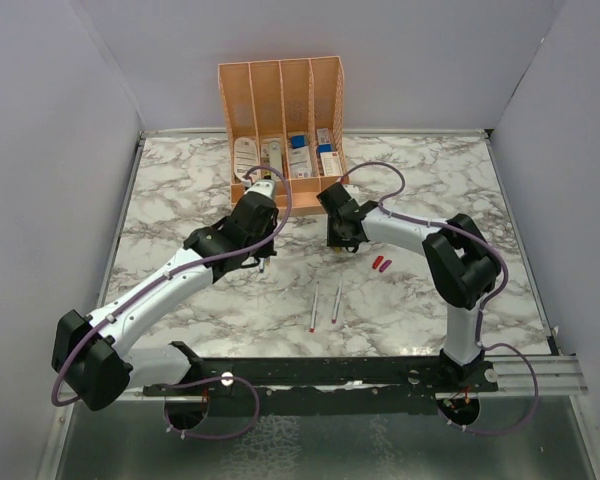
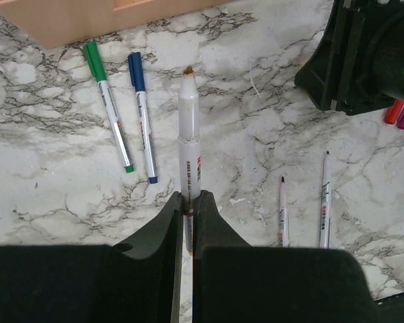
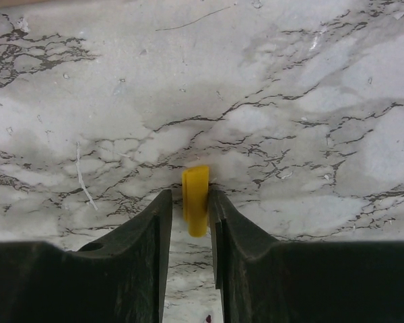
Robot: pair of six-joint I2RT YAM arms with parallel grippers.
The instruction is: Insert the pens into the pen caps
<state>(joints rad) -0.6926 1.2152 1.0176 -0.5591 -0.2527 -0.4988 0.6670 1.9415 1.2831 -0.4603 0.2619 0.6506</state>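
As I judge it, the step in hand is the yellow pair. My left hand is clenched on the thin grey-white stick pen with the yellowish tip, its tip pointing toward the peach slotted organiser. My right hand hangs low over the marble desk in front of that organiser, with the small yellow plastic cap between its fingers. The jaws stand close on either side of the cap, but I cannot tell whether they already pinch it. The next move calls for a sure grip on the cap and a lift. Then its open mouth must be lined up with the pen's tip before I push the two together; I cannot make out which end is open. A green-capped pen and a blue-capped pen lie side by side just in front of the organiser, looking finished. Farther out from it lie two bare grey-white pens and the red and magenta caps, still to be paired.
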